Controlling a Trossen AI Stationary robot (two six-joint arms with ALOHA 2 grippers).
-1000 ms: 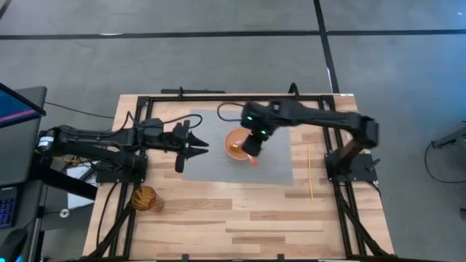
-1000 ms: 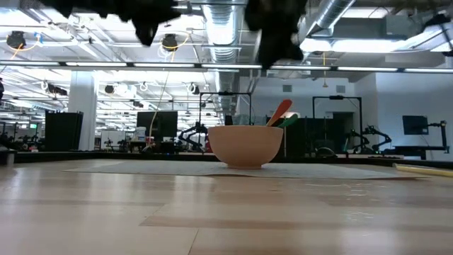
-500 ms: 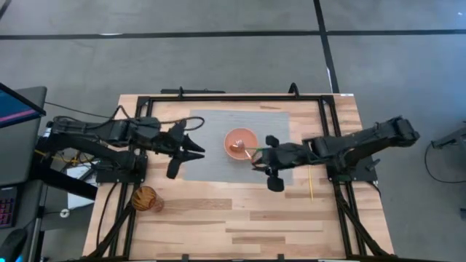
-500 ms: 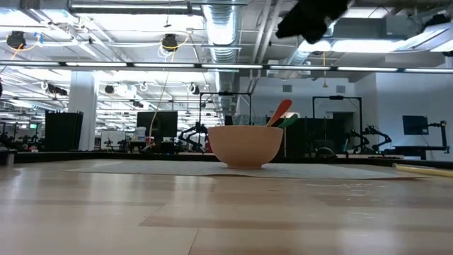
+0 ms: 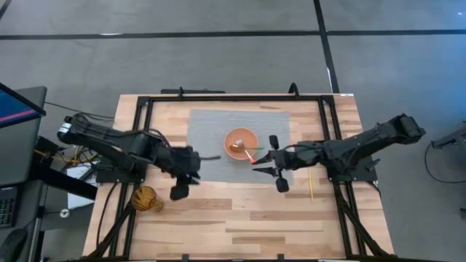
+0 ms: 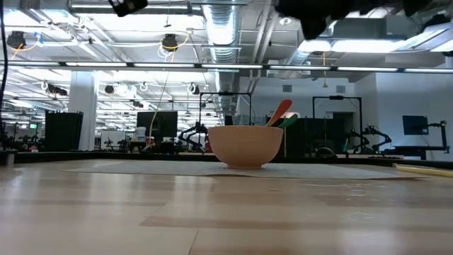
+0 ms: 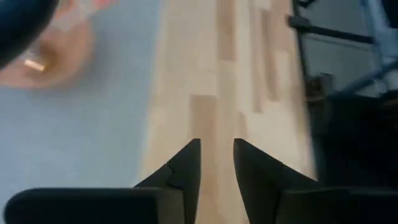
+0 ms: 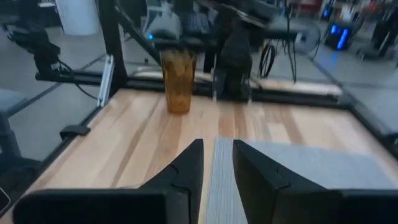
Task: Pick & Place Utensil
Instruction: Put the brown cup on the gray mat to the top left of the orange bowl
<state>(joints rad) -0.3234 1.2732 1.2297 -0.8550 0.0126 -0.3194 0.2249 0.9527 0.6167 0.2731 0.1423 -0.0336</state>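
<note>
Utensils [image 5: 244,151] rest in bowl [image 5: 240,141], placement apparently done (judging by layout); my right gripper [image 5: 275,169] and left gripper [image 5: 186,173] hang spread, empty.

Utensils [image 5: 245,150] in bowl [image 5: 240,135] on mat [image 5: 211,131]

The left arm reaches in from its side, its claw [image 5: 195,164] held above the table with the two fingers [image 7: 186,168] parted, a clear gap between them. The right arm stretches inward, its claw [image 5: 268,163] seemingly empty, fingers [image 8: 186,171] slightly parted.
</note>
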